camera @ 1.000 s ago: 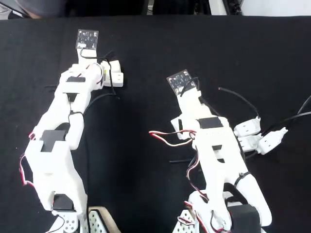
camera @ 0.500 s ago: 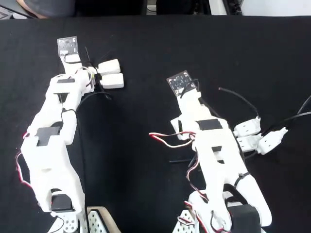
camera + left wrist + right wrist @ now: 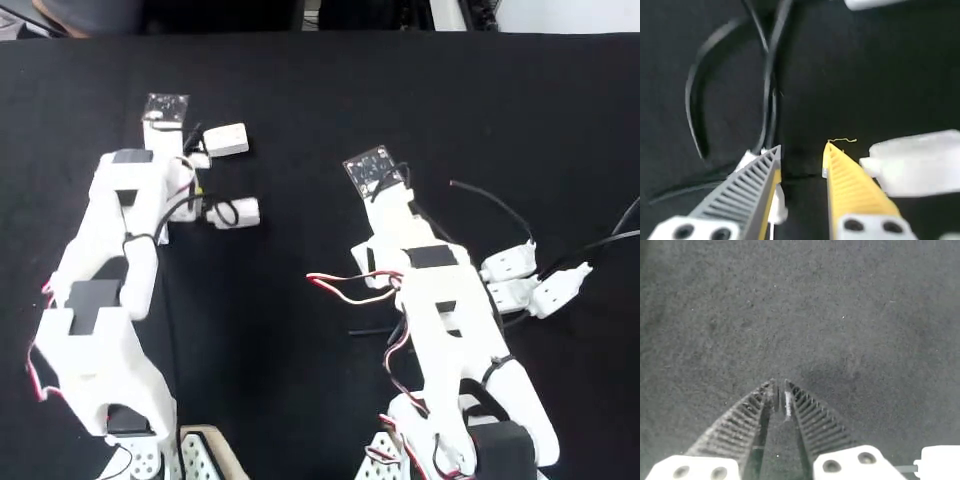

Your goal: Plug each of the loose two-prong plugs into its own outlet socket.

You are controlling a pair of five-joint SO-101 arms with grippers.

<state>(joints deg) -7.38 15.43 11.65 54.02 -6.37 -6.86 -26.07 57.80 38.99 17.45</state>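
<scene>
Two white plug pieces lie apart by the left arm: one (image 3: 226, 140) farther back, one (image 3: 236, 212) nearer, each with a black cable. My left gripper (image 3: 803, 148) is open, with a grey finger (image 3: 760, 175) and a yellow finger (image 3: 847, 182). Nothing sits between them. A white plug body (image 3: 917, 167) lies just outside the yellow finger, and black cables (image 3: 767, 75) loop ahead. My right gripper (image 3: 780, 390) is shut and empty over bare black cloth. Three white plug and socket pieces (image 3: 515, 280) cluster right of the right arm (image 3: 440, 300).
A black cloth (image 3: 300, 100) covers the table. Thin black cables (image 3: 490, 200) run from the right cluster toward the back and the right edge. Red and white wires (image 3: 345, 285) hang off the right arm. Another white piece (image 3: 875, 4) shows at the left wrist view's edge.
The left arm swung near the two white pieces. They lay side by side before; now the nearer one has slid toward the front and they are apart. The right arm stayed still.
</scene>
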